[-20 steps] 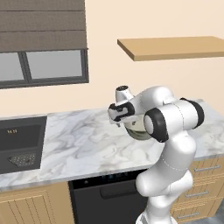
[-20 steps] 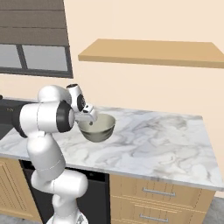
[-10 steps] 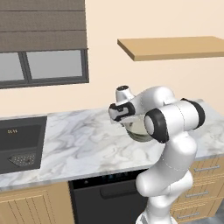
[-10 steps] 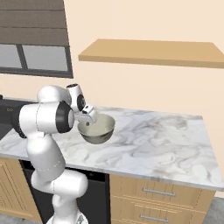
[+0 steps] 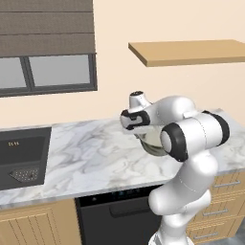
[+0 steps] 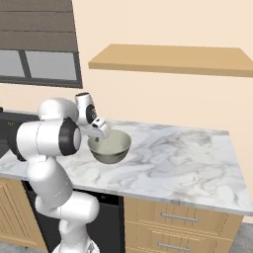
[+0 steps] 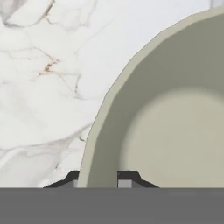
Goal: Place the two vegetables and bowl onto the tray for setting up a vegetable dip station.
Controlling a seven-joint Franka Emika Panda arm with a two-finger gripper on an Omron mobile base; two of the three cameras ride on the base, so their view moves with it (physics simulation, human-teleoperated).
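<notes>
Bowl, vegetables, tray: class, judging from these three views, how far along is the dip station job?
Done: nothing looks placed; no tray appears here. In hand: the gripper has its fingers on either side of the rim of the bowl, one inside and one outside, while the bowl sits on the marble counter. Left: carrying the bowl to the tray, then both vegetables.

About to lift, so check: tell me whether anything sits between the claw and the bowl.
Nothing does. In the hand view the claw straddles the bowl rim, one finger outside, one inside, closed on it. The countertop around it looks bare.
</notes>
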